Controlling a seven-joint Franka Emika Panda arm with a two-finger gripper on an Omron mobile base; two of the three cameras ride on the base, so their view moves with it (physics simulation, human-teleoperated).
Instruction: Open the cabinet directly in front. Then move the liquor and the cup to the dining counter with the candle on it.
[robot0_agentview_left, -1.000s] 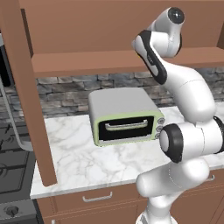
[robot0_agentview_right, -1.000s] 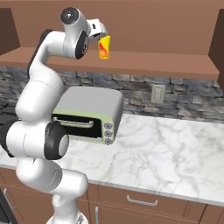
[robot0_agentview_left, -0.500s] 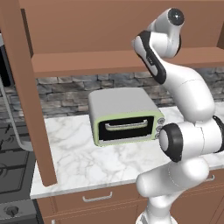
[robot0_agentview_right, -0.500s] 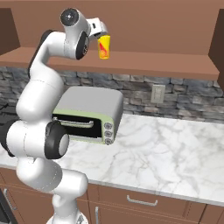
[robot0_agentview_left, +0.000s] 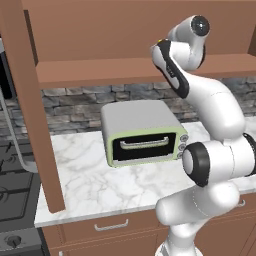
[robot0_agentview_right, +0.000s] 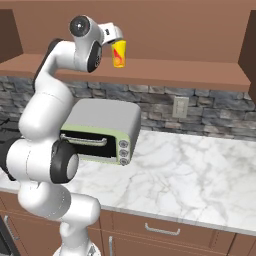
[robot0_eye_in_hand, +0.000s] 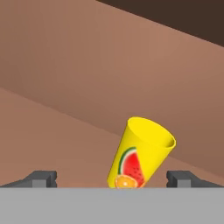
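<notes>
The cabinet's doors are swung open, one edge-on at the left (robot0_agentview_left: 30, 100). The yellow cup (robot0_agentview_right: 119, 53) with a red-orange fruit mark stands on the cabinet's bottom shelf (robot0_agentview_right: 190, 72). My gripper (robot0_agentview_right: 116, 41) is up at that shelf, right at the cup. In the hand view the cup (robot0_eye_in_hand: 142, 155) looks tilted and sits between my two fingertips, nearer the right one. The gripper (robot0_eye_in_hand: 111, 178) is open, both tips clear of the cup. The liquor, the dining counter and the candle are out of view.
A grey-green toaster oven (robot0_agentview_left: 142, 132) stands on the marble counter (robot0_agentview_right: 190, 180) below the shelf, against a stone backsplash with a wall outlet (robot0_agentview_right: 180, 106). A stove (robot0_agentview_left: 12, 190) lies to the left. Drawers with horizontal handles (robot0_agentview_right: 162, 230) run under the counter.
</notes>
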